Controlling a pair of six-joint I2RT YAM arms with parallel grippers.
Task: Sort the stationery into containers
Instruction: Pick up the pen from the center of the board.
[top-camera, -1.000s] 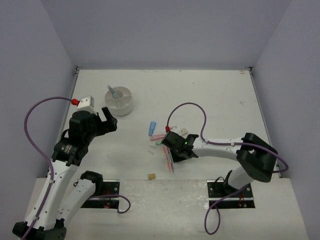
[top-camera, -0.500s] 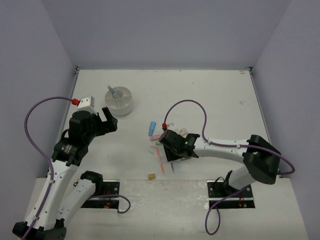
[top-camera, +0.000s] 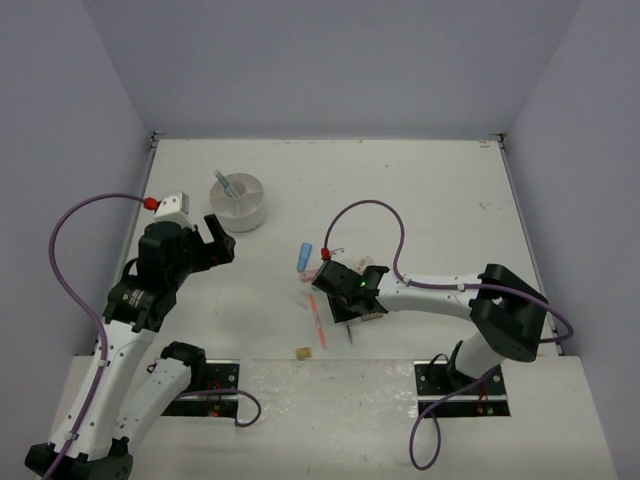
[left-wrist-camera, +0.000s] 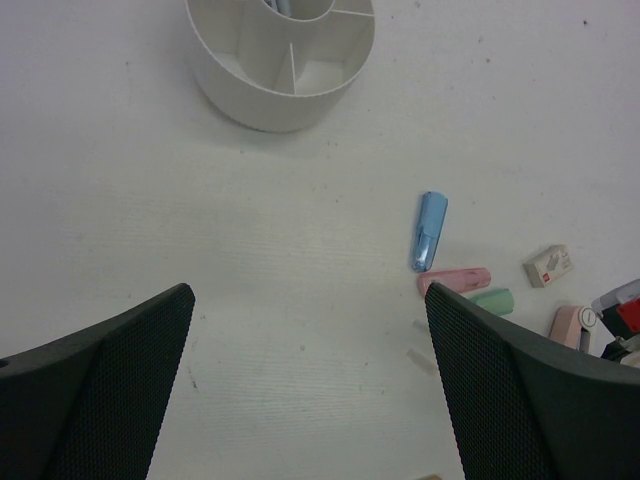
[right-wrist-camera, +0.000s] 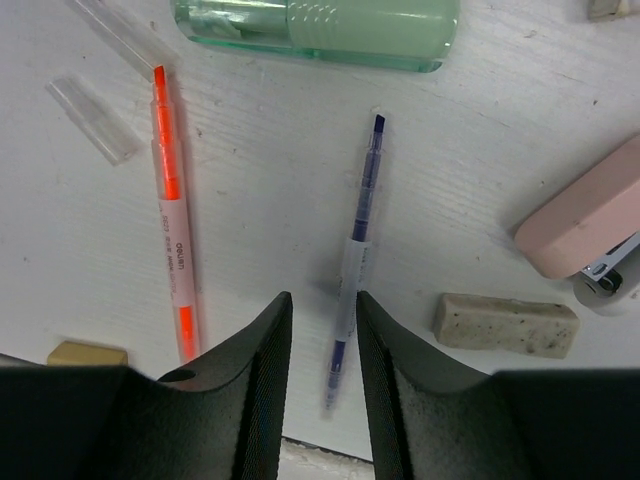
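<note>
Left gripper (left-wrist-camera: 308, 295) is seen spread all the way with nothing held, hung just on the near side of the white divided tub (left-wrist-camera: 260, 100). A thin bluish-grey item (top-camera: 228, 182) is stuck in the tub's middle cell, but it's cropped off in the left wrist view and too small from above to be named properly.

Well right of the tub and nearer the arms, the loose stationery is scattered:
- a blue marker (left-wrist-camera: 430, 230), a pink marker (left-wrist-camera: 455, 280) and a green marker (right-wrist-camera: 320, 30)
- an orange pen (right-wrist-camera: 172, 220)
- a tan eraser (right-wrist-camera: 88, 353), partly hidden by the gripper body
- a blue pen (right-wrist-camera: 355, 260)
- a speckled eraser (right-wrist-camera: 505, 325)
- a pink stapler (right-wrist-camera: 590, 210), clipped by the frame edge

Right gripper (right-wrist-camera: 322, 300), farthest from the tub, is held low over that pile with the jaws only a little apart. The blue pen's blurry end is straddled, not pinched, so nothing's actually gripped.
</note>
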